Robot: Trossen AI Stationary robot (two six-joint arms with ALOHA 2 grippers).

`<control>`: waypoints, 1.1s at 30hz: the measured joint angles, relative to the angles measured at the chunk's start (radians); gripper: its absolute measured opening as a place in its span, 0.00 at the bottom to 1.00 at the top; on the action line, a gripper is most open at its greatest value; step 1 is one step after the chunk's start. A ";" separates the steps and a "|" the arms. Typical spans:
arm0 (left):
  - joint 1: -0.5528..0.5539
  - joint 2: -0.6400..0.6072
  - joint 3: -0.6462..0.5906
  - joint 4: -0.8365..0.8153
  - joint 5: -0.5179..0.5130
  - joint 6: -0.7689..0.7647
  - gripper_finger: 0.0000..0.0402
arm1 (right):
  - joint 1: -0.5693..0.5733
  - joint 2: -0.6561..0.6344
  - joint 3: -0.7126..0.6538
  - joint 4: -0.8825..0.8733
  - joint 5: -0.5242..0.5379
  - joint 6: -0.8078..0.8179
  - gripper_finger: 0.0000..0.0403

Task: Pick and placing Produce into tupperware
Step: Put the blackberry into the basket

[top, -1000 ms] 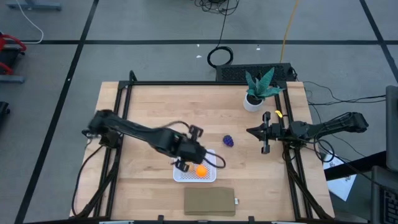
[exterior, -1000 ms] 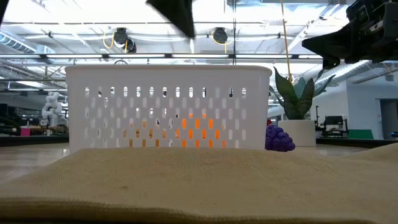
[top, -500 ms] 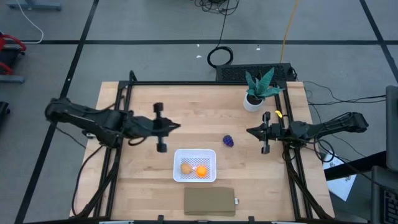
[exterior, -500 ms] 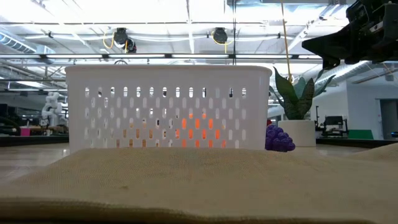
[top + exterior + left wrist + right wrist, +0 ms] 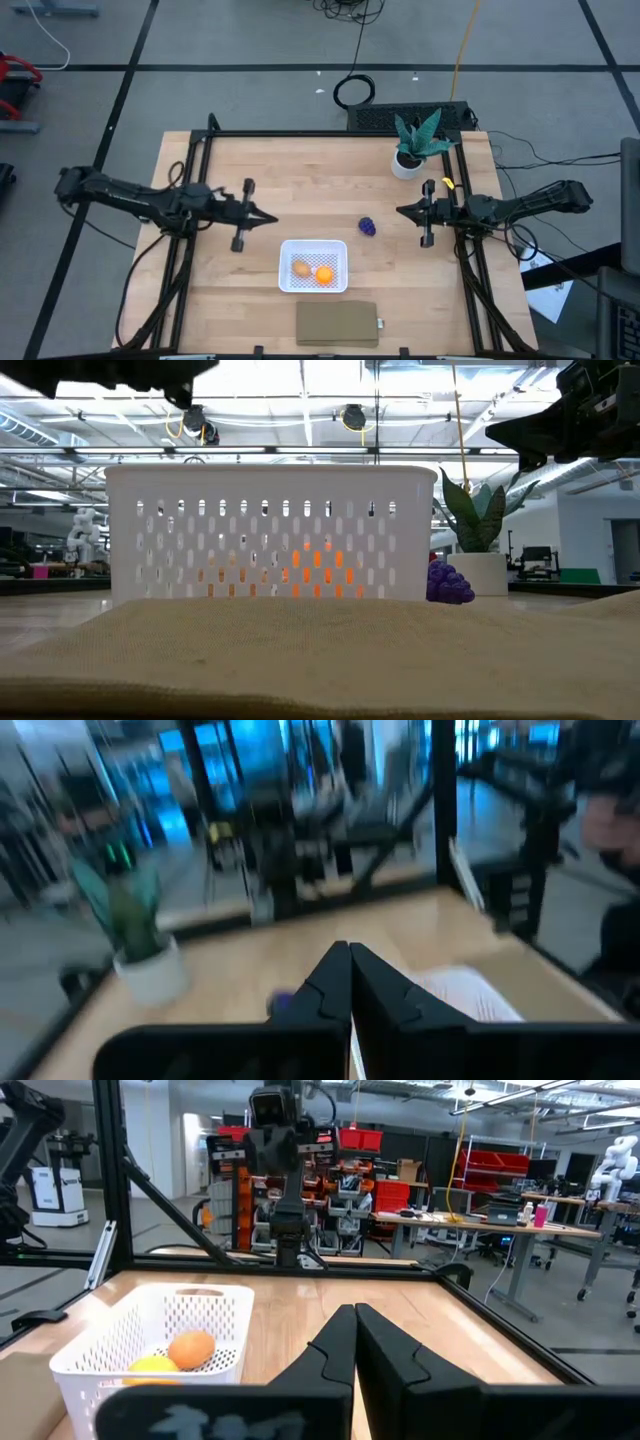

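Meanwhile, purple produce (image 5: 368, 227) between tupperware (image 5: 313, 265) and closed right end effector (image 5: 401, 211).

Left gripper (image 5: 272, 217) jaws closed, right gripper (image 5: 401, 210) likewise (both empty)

Location: a robotics lab or workshop. Evidence: a wooden table (image 5: 300, 170) in a black metal frame (image 5: 200, 150) stands on a grey floor marked with black lines. Cables (image 5: 352, 90) run across the floor at 12 o'clock. Beyond the table: workbenches (image 5: 480, 1225), red storage bins (image 5: 520, 1160) and overhead strip lights (image 5: 300, 400).
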 joint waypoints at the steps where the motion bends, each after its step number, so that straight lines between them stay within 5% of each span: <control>1: 0.000 -0.011 -0.031 0.053 0.000 0.008 0.00 | 0.000 0.000 0.000 0.000 0.000 0.000 0.00; 7: 0.000 -0.047 -0.168 0.188 -0.071 0.096 0.00 | 0.000 0.000 0.000 -0.001 0.000 0.000 0.00; 19: -0.074 -0.414 -0.172 -0.257 -0.235 0.053 0.00 | 0.000 0.000 0.000 -0.001 0.000 0.006 0.00; 25: -0.154 -0.526 -0.227 -0.272 -0.222 0.126 0.00 | 0.000 0.000 0.000 -0.001 0.000 0.026 0.00; 33: -0.127 -0.606 -0.266 -0.246 -0.274 0.132 0.00 | 0.000 0.000 0.000 -0.001 0.000 0.026 0.00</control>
